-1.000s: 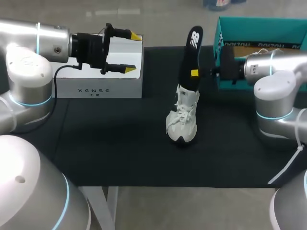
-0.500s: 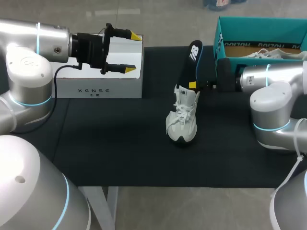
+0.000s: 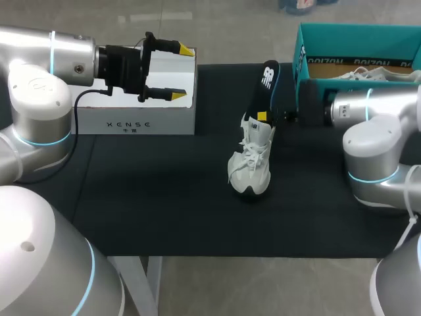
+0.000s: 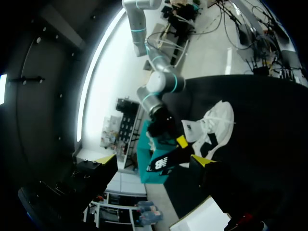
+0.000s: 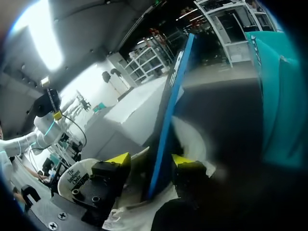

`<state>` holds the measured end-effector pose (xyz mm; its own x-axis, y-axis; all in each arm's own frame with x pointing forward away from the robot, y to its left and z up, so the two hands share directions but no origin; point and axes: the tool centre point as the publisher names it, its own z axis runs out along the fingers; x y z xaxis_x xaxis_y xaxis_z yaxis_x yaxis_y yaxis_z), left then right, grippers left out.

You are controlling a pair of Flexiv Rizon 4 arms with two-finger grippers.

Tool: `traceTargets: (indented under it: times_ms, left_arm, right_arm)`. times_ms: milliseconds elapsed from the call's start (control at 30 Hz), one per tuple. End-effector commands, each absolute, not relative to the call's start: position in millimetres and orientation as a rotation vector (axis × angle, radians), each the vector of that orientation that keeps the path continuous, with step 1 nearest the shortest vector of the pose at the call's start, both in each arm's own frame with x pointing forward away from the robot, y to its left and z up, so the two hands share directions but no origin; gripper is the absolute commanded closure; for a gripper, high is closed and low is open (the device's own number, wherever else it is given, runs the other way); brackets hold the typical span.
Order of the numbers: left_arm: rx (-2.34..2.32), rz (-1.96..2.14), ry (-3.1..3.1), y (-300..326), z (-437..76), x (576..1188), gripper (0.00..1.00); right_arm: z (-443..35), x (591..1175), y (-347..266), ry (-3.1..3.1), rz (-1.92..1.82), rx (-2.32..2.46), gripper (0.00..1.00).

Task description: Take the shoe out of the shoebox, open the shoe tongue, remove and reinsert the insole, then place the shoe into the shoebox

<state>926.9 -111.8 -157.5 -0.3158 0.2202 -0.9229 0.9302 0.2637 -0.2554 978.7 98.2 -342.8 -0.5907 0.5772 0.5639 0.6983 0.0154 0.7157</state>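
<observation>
1. Our right fingers [image 5: 119, 160] pinch the upright insole [image 3: 266, 82], its lower end at the opening of the shoe [image 3: 251, 164] on the tabletop [image 3: 164, 197]: reinserting, we judge.
2. Next: press it down flat.
3. Left fingers [image 3: 186, 50], well left of the shoe, spread empty.

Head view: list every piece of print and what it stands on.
On the white box, front face: a row of capitals over smaller characters, a brand mark, left unquoted.
On the insole: a white logo, no readable words.
On the shoebox, inner wall: repeated print, reading about "POIZON".
</observation>
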Motion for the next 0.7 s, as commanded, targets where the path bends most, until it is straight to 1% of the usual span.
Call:
traceTargets:
  times_ms: [33,100,133,167,200,400,700]
  left_arm:
    - [1.065,-1.100,1.728,-111,-156,926,0.00]
    - [1.065,-1.100,1.728,-111,-156,926,0.00]
    - [1.065,-1.100,1.728,-111,-156,926,0.00]
    - [1.065,-1.100,1.728,-111,-156,926,0.00]
    - [1.065,-1.100,1.728,-111,-156,926,0.00]
    - [1.065,-1.100,1.728,-111,-156,926,0.00]
    - [1.065,-1.100,1.728,-111,-156,926,0.00]
  right_arm:
    - [-339,997,101,-2.177,-1.636,-1.357,0.45]
    - [-336,1003,100,-2.187,-1.644,-1.356,0.59]
    - [-334,1004,100,-2.190,-1.646,-1.357,0.74]
    - [-333,1005,99,-2.192,-1.651,-1.359,0.94]
    - [-333,1005,99,-2.193,-1.651,-1.361,1.00]
    - [-341,995,99,-2.197,-1.610,-1.375,1.00]
    - [-365,958,112,-2.210,-1.479,-1.347,1.00]
